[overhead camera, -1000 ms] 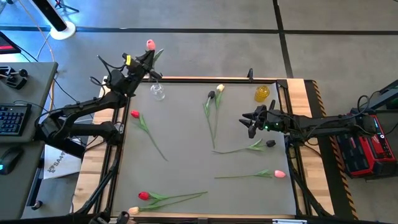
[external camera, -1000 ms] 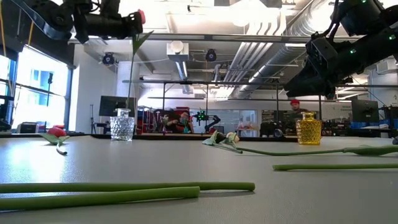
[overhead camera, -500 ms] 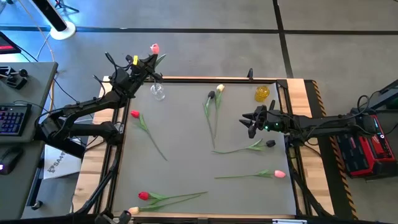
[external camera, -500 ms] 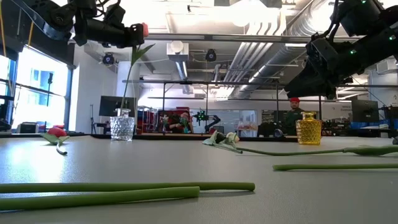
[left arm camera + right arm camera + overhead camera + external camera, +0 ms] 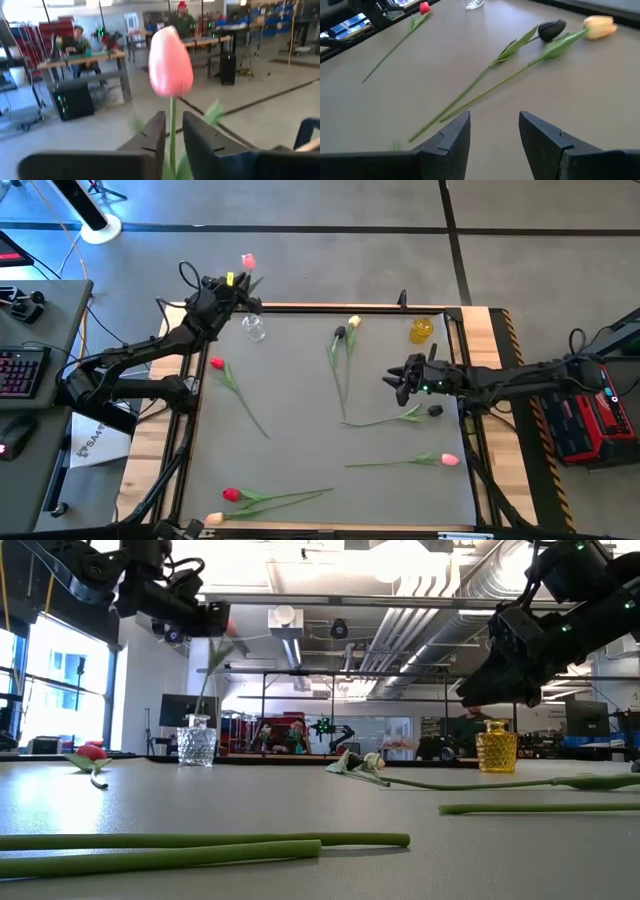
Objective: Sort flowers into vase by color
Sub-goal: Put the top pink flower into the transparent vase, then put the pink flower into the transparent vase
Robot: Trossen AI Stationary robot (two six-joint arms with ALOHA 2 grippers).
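1. We see the grey tabletop (image 5: 300,440) carrying most of the flowers, with a clear glass vase (image 5: 254,328) near its far left corner and a yellow vase (image 5: 421,330) near its far right corner.
2. Our left gripper (image 5: 233,285) hangs above the far left corner, its fingers (image 5: 150,140) opening around the stem of a pink tulip (image 5: 247,261), whose stem runs down into the clear glass vase in the low view.
3. Our right gripper (image 5: 393,381) hovers over the right side of the tabletop with its fingers (image 5: 455,135) spread and nothing between them.
4. A near-black tulip (image 5: 340,333) and a cream-yellow tulip (image 5: 354,322) lie side by side near the far edge.
5. A red tulip (image 5: 217,363) lies by the left edge; a second pink tulip (image 5: 449,460) lies by the right edge.
6. Another red tulip (image 5: 231,495) and a cream one (image 5: 214,519) lie at the near left corner.
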